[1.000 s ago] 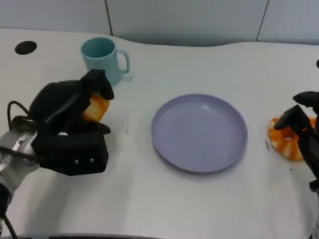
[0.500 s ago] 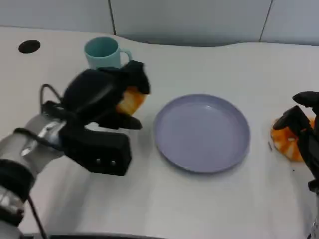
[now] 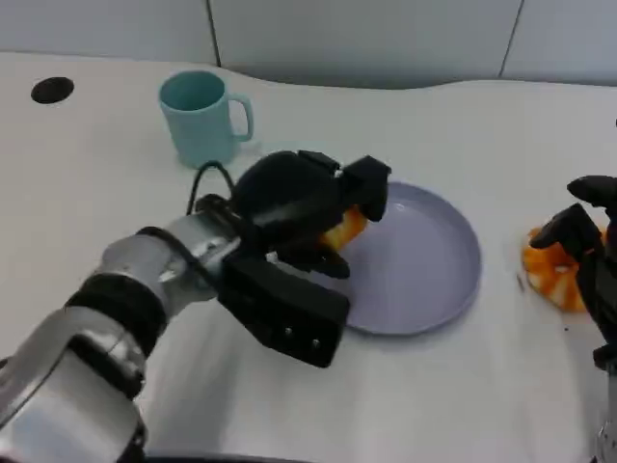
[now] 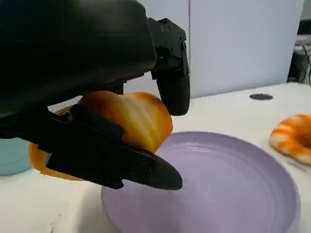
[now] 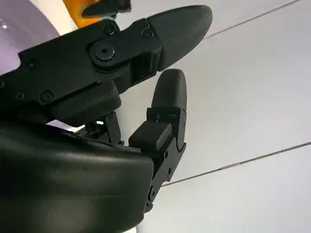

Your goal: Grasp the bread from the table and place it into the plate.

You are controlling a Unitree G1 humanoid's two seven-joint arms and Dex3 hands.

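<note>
Bread (image 3: 347,229), a golden-orange piece, is gripped in the left hand (image 3: 304,207), black fingers (image 4: 121,160) clamped over and under it, and is held above the near-left rim of the lilac plate (image 3: 434,260); from the left wrist view it hangs clear of the plate's surface, not resting on it. A second orange piece of bread (image 3: 551,275) lies on the white table (image 3: 405,395) to the right of the plate, apart from its rim. The right hand (image 3: 583,253) hovers well above that piece; its fingers look extended with nothing between them. A teal mug (image 3: 201,116) stands upright behind the plate to the left, handle facing right.
</note>
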